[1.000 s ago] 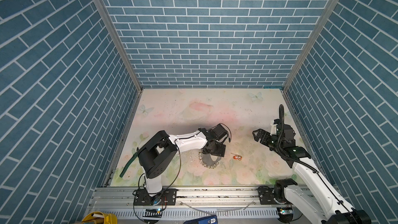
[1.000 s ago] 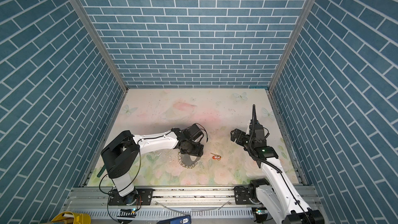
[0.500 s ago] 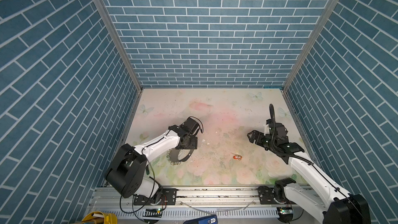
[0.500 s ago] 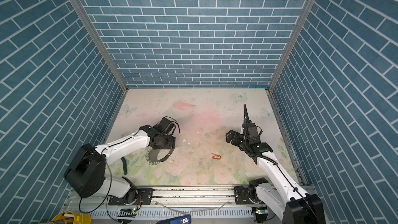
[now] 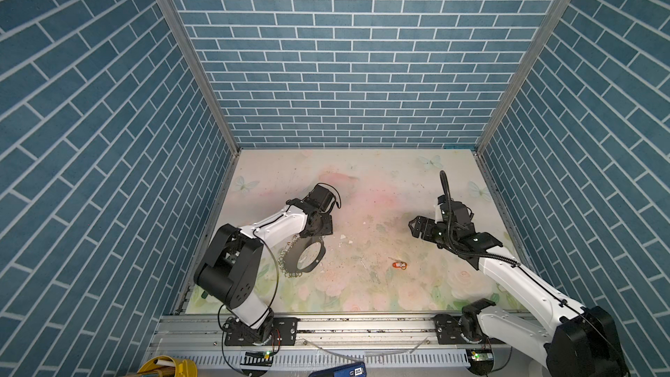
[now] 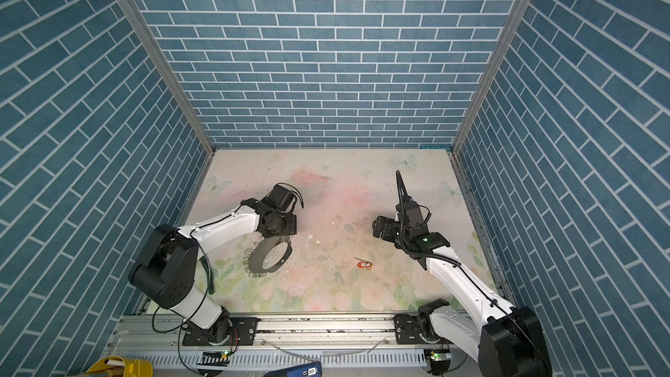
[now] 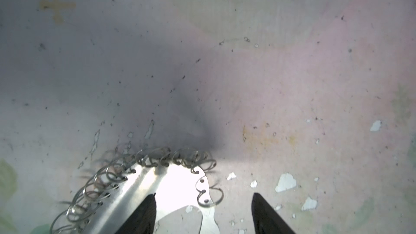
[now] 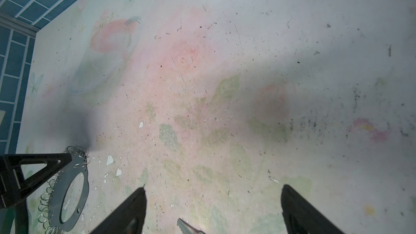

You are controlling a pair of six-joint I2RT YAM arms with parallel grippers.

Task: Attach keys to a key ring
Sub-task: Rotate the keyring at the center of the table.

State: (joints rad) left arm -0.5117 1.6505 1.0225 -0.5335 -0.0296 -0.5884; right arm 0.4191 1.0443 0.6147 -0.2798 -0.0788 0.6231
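The key ring (image 5: 290, 259) is a dark hoop fringed with small silver rings, left of the mat's centre in both top views (image 6: 255, 259). It sits tilted right under my left gripper (image 5: 308, 239). In the left wrist view that gripper (image 7: 204, 195) is open. One fingertip (image 7: 148, 210) overlaps the ring's shiny band (image 7: 180, 185) and the other stands clear of its rim. The keys, one small orange-red tag (image 5: 400, 265) (image 6: 364, 265), lie alone on the mat. My right gripper (image 5: 415, 228) (image 8: 213, 186) hovers open and empty behind the tag.
White chips (image 5: 342, 236) (image 8: 109, 160) dot the floral mat (image 5: 362, 183). Blue brick walls (image 5: 344, 67) close in three sides, and a metal rail (image 5: 362, 324) carrying both arm bases runs along the front. A grey toothed tip (image 8: 185, 226) shows at the right wrist view's edge.
My left arm swung left from the mat's middle, and the key ring went with it. Its jaws have narrowed. My right gripper shifted a little to the left. The tag has not moved.
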